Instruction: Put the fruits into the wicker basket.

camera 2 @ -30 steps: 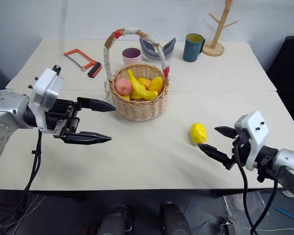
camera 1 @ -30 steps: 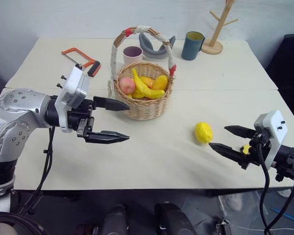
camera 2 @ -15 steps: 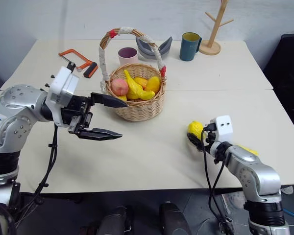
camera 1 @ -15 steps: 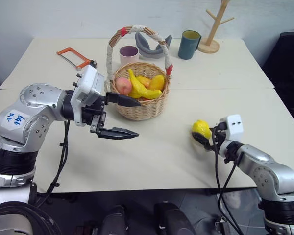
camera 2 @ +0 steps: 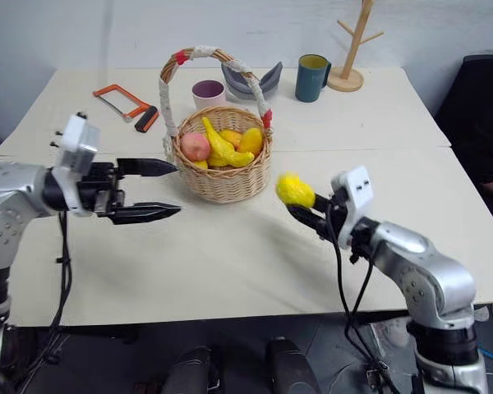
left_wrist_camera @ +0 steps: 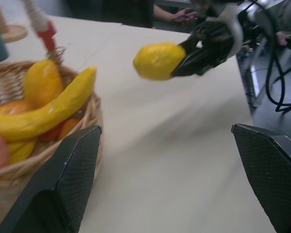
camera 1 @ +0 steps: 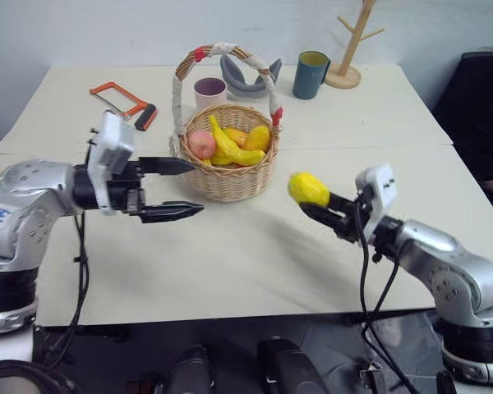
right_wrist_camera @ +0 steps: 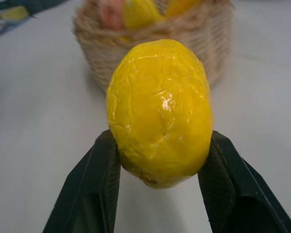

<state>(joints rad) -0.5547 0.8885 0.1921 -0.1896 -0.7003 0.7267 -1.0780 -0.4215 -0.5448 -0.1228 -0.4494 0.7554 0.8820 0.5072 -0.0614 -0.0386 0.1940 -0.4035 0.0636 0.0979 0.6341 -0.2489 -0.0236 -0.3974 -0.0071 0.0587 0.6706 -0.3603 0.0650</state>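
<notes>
Above the table [camera 1: 246, 254], clear of its surface, the lemon [camera 1: 309, 189] is pinched between the two fingers of the right gripper [camera 1: 316, 199], to the right of the wicker basket [camera 1: 230, 176]. Inside the basket lies the banana [camera 1: 234, 148] among other fruit. Left of the basket, the left gripper [camera 1: 177, 189] hangs with fingers spread wide, holding nothing. No readable writing shows on any item

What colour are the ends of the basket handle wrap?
Red, on the wicker basket handle's white wrap; clearest in the left eye view.
</notes>
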